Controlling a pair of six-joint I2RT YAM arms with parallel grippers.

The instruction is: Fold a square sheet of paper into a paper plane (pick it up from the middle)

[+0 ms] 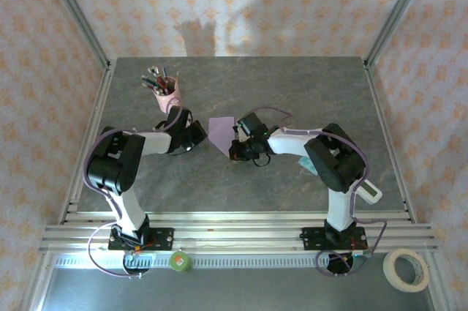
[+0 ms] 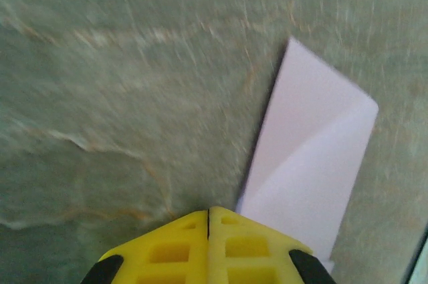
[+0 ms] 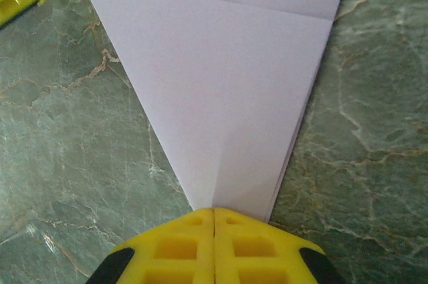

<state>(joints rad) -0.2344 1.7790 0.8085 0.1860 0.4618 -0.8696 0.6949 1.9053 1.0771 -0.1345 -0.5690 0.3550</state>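
Note:
The lilac sheet of paper [image 1: 221, 131] lies flat mid-table, folded into a pointed wedge like a half-made paper plane. In the right wrist view the paper [image 3: 221, 83] narrows toward my right gripper [image 3: 214, 210], which is shut, and the paper's narrow end runs under its yellow tips. My left gripper [image 2: 208, 212] is shut too. It sits at the paper's [image 2: 314, 150] left edge, one finger overlapping the near corner. From above, the left gripper [image 1: 197, 135] and the right gripper [image 1: 235, 148] flank the paper.
A pink pen cup [image 1: 170, 95] stands behind the left arm. A teal-and-white packet [image 1: 308, 167] lies under the right arm, with a white device [image 1: 369, 192] beside it. A tape roll [image 1: 406, 268] sits at the front right. Metal posts edge the table.

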